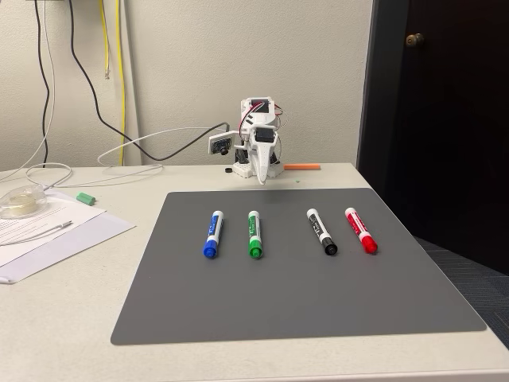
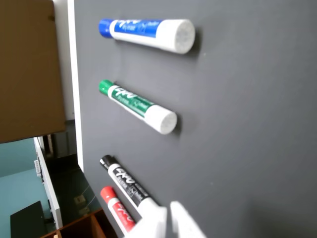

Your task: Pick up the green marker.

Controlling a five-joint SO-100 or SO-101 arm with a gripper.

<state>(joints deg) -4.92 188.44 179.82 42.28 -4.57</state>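
Note:
The green marker (image 1: 254, 233) lies on the grey mat (image 1: 294, 294), second from the left in a row of markers, with its green cap toward the front edge. In the wrist view the green marker (image 2: 136, 105) lies below the blue one, white end toward the camera. My gripper (image 1: 260, 171) hangs at the back of the table, pointing down, at the mat's back edge and touching none of the markers. Its white fingertips (image 2: 154, 224) enter the wrist view at the bottom, close together with nothing between them.
A blue marker (image 1: 213, 233) lies left of the green one; a black marker (image 1: 322, 231) and a red marker (image 1: 360, 230) lie to its right. A small green block (image 1: 86, 197), papers (image 1: 48, 231) and cables sit at the left. An orange stick (image 1: 302, 166) lies beside the arm's base.

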